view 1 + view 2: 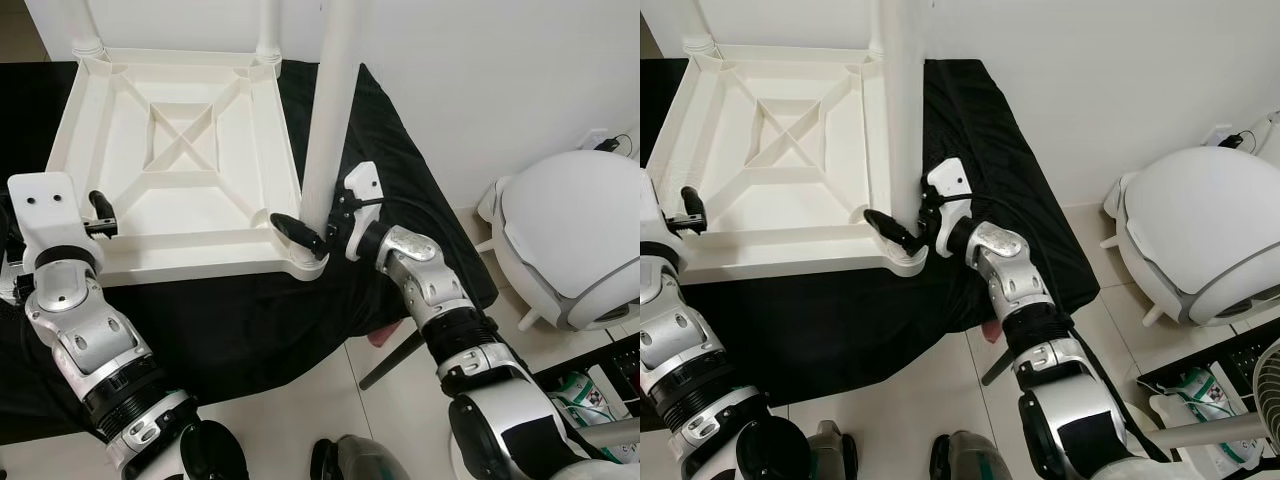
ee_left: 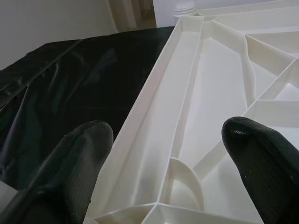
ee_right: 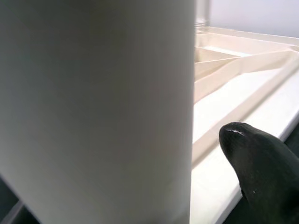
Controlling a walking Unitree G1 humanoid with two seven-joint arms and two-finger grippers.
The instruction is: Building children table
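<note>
- Black cloth [image 1: 250, 330] covers the low surface before us, set against a white wall, with pale tiled floor showing past its near edge.
- Our right gripper [image 1: 318, 222] sits at the near right corner of the upturned tabletop, its black fingers [image 1: 298, 234] pinching the base of a white table leg [image 1: 330, 110]; in the right wrist view the leg [image 3: 98, 107] sits hard against one fingertip [image 3: 261, 163].
- That leg stands upright in the corner socket [image 1: 305, 262] and rises out of the top of the picture.
- Our left gripper [image 1: 100, 215] is at the near left corner, its fingers [image 2: 79, 158] spread wide to either side of the tabletop's raised side rim [image 2: 154, 130], one over the cloth and one over the inside; we cannot tell whether they touch it.
- Just ahead of that gripper the left wrist view shows a round corner socket [image 2: 182, 184] with no leg in it.
- The white plastic tabletop [image 1: 180, 150] lies upside down on the cloth, its underside ribs forming a cross inside a square.
- Two further white legs [image 1: 85, 25] stand at the far corners, near the wall.
- To our right, on the floor, sits a large rounded white and grey appliance [image 1: 575, 235], well apart from the table.
</note>
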